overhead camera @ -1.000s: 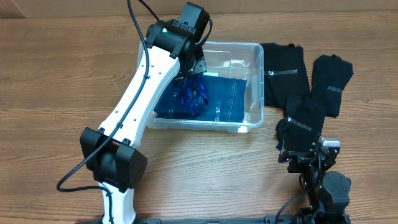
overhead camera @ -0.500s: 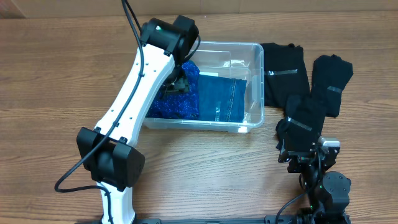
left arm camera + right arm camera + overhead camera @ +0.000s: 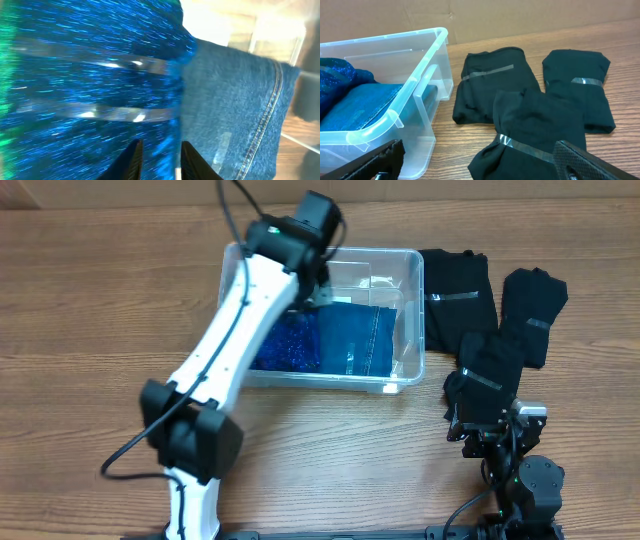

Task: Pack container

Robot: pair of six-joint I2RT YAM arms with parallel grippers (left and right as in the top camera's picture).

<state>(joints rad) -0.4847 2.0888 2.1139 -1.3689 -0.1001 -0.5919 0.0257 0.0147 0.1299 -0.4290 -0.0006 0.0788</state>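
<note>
Now the blue sparkly garment [image 3: 290,350] lies spread in the 9 o'clock half of the container [image 3: 405,258], touching the folded denim [image 3: 362,340] at its 3 o'clock side. A second ago it hung bunched from the left pincer [image 3: 160,161], and half a second ago the arm was low over it. The left arm has since swung back over the tub's middle. Its pincer shows only a narrow gap with no cloth between the fingers, so the release looks complete. The container sits toward the counter's [image 3: 100,300] 12 o'clock edge. Three black taped bundles [image 3: 457,295] lie on the counter at the tub's 3 o'clock, not yet packed and probably next. The right pincer [image 3: 479,150] sits wide and empty at their 6 o'clock.
</note>
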